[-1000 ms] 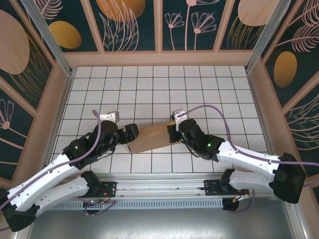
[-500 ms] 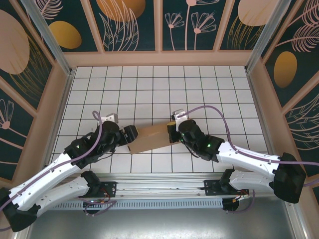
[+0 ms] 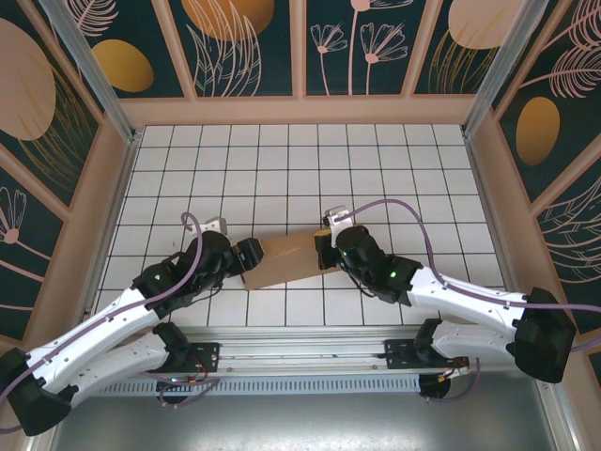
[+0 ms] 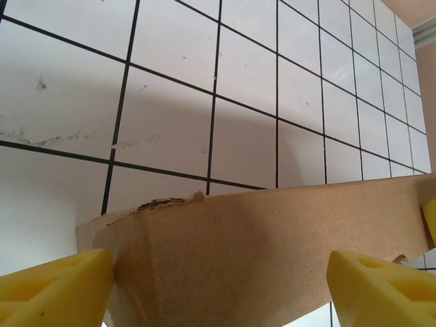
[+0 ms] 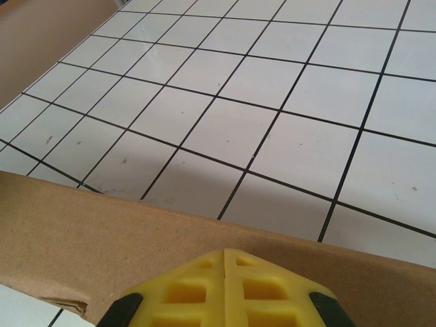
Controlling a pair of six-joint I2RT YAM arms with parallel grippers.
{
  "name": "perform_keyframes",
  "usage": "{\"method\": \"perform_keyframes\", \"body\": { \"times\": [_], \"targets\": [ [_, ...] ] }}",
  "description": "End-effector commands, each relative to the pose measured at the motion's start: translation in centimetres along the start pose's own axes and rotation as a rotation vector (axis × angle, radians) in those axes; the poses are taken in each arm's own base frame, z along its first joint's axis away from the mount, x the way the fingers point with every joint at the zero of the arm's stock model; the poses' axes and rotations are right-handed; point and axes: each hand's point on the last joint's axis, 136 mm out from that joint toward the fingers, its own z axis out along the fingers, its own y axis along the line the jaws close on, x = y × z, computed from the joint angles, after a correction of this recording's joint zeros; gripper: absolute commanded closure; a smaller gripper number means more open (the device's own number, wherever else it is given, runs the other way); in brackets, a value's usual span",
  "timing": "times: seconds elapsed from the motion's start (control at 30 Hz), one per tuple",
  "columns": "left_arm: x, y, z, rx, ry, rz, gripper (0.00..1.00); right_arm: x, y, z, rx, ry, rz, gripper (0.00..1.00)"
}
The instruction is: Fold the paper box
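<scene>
Top external view: the paper box [image 3: 285,260] lies as a low brown block near the front middle of the surface [image 3: 376,169]. The left hand [image 3: 250,254] is at its left end and the right hand [image 3: 324,247] at its right end. The step looks like squaring the walls, so both ends should press evenly to keep the box from skidding.

Left wrist view: the fingers [image 4: 54,286] are spread wide astride a cardboard wall. Its torn corner [image 4: 167,202] is too small to make out from above.

Right wrist view: the fingers [image 5: 197,289] are closed together in front of the panel. I cannot tell whether they touch it.
</scene>
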Motion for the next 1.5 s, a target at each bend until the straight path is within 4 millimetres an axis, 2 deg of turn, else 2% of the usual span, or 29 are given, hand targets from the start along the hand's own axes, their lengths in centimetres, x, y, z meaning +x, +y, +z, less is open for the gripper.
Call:
{"method": "perform_keyframes", "body": {
  "times": [0.0,0.07,0.2,0.47,0.7,0.8,0.9,1.0,1.1,1.2,1.3,1.37,1.47],
  "targets": [
    [-0.2,-1.4,0.1,0.068,0.0,-0.006,0.19,5.1,-0.6,0.2,0.013,0.168,-0.012,0.95],
    [-0.4,-1.4,0.1,0.064,-0.011,0.007,0.19,4.7,-0.5,0.1,0.014,0.159,-0.006,0.94],
    [-1.4,-0.6,-0.2,0.007,-0.057,0.054,0.19,2.6,0.1,-1.0,-0.01,0.114,-0.002,0.91],
    [-3.7,-1.2,-1.6,-0.035,-0.13,0.132,0.19,-1.6,0.8,-2.9,-0.033,0.05,-0.045,0.7],
    [-6.1,-1.4,-3.0,-0.13,-0.192,0.258,0.16,-4.7,0.2,-4.3,-0.062,0.051,-0.109,0.57],
    [-7.3,-0.9,-3.9,-0.185,-0.243,0.314,0.16,-4.8,-1.1,-4.8,-0.059,0.107,-0.138,0.43],
    [-8.0,-0.4,-4.4,-0.227,-0.271,0.363,0.16,-4.5,-2.7,-5.1,-0.041,0.144,-0.142,0.35],
    [-7.6,-0.8,-4.5,-0.197,-0.256,0.403,0.17,-3.8,-3.7,-5.4,-0.017,0.172,-0.151,0.29],
    [-6.6,-1.2,-4.5,-0.138,-0.214,0.455,0.17,-2.6,-4.2,-5.5,-0.007,0.2,-0.153,0.28],
    [-6.7,-1.0,-5.5,-0.132,-0.219,0.485,0.16,-2.0,-4.7,-5.8,0.008,0.197,-0.146,0.27],
    [-6.6,-2.3,-6.6,-0.05,-0.226,0.512,0.16,-1.9,-5.9,-6.1,0.05,0.178,-0.136,0.26],
    [-6.6,-2.4,-6.6,-0.047,-0.222,0.514,0.18,-2.1,-6.3,-6.3,0.054,0.167,-0.131,0.26],
    [-5.5,-2.5,-5.5,-0.034,-0.165,0.513,0.25,-2.1,-6.7,-6.5,0.05,0.164,-0.123,0.29]
  ]
}}
